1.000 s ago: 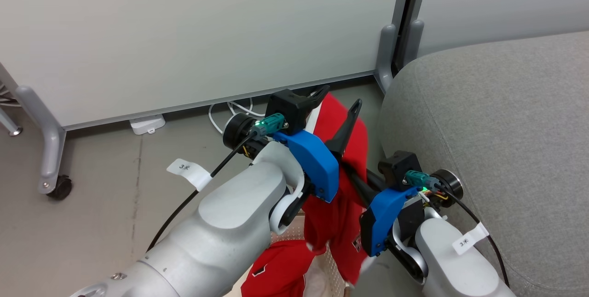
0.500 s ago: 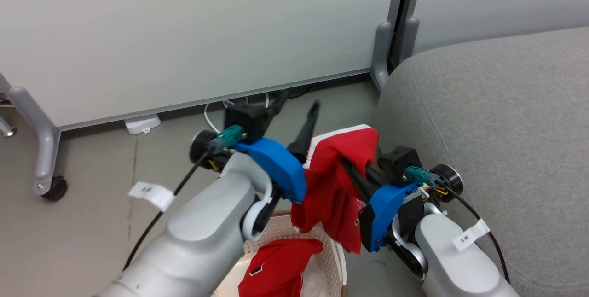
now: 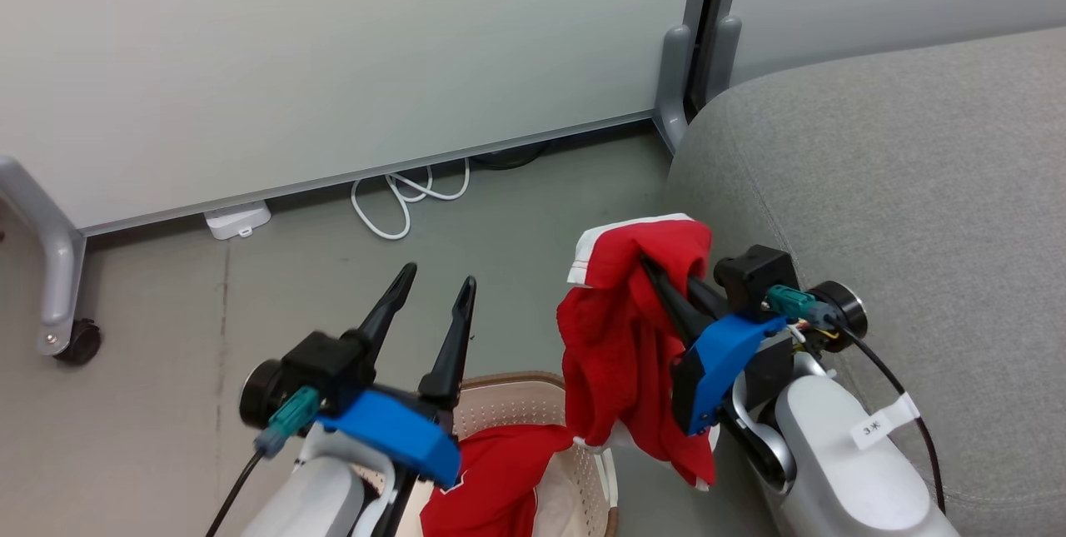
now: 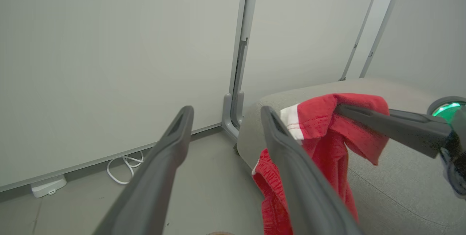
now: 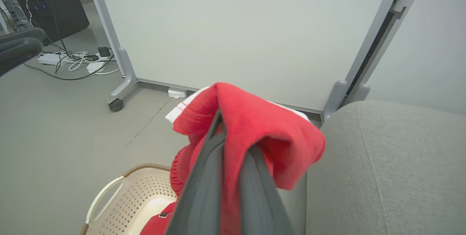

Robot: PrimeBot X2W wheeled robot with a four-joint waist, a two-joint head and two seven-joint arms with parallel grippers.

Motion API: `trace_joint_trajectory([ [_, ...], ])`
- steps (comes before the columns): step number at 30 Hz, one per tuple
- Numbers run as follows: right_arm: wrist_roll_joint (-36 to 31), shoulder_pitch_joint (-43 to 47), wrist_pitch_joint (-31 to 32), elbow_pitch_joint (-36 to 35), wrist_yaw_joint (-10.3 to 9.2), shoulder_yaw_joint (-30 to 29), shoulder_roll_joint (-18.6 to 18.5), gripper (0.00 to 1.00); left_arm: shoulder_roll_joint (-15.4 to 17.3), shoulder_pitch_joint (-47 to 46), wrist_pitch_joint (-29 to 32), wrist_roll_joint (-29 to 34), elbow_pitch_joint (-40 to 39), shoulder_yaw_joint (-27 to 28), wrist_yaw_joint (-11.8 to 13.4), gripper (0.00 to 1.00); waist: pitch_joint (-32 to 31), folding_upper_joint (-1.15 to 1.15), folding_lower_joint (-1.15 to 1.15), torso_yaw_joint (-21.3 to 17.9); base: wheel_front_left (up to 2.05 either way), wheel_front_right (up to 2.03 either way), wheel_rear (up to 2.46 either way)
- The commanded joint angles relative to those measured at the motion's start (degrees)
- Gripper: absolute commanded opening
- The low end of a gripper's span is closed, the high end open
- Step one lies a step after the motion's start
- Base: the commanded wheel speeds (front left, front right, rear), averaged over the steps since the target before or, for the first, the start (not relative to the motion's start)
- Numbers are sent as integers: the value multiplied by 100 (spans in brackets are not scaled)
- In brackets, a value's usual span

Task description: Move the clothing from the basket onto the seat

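Right jaws are clamping tight on one red garment (image 3: 620,337), their dark fingers (image 3: 670,308) pinching a fold near its white-trimmed hem so that the rest is hanging free, with its lower end dangling by the basket (image 3: 516,379) rim. That high grip is, I judge, keeping the cloth off the rim for a swing onto the grey seat (image 3: 899,187), which is rising just beside it on the right. Left jaws are standing parted and empty at the basket's left side, apart from the held cloth. The second red garment (image 3: 491,479) is lying crumpled in the basket, not yet moved. Beyond, a white cable (image 3: 400,196) is coiling on the floor (image 3: 250,287) beneath a pale partition panel (image 3: 333,46), whose castor (image 3: 75,341) is sitting far left. The seat's rounded edge is, I judge, the one obstacle for the dangling hem.
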Motion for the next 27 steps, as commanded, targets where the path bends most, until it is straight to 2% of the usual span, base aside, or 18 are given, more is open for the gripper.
trace_joint_trajectory([
  [1,-70,125,35,-112,3,-100,-14,0,33,258,-26,212,-186,216,-104,100,13,0,0,-13,0,0,0],
  [7,-210,364,114,-423,3,-336,-14,0,-76,1006,-26,766,-614,860,-408,100,20,0,0,-77,0,0,0],
  [12,-315,485,183,-581,3,-420,-33,0,-211,1332,-27,990,-675,1154,-534,100,7,0,0,-218,0,0,0],
  [19,-311,618,238,-804,3,-554,-39,0,-459,1601,-26,1287,-700,1467,-697,100,-5,0,0,-641,0,0,0],
  [27,-262,722,271,-952,3,-604,-21,0,-578,1656,-27,1491,-624,1664,-790,100,20,0,0,-1260,0,0,0],
])
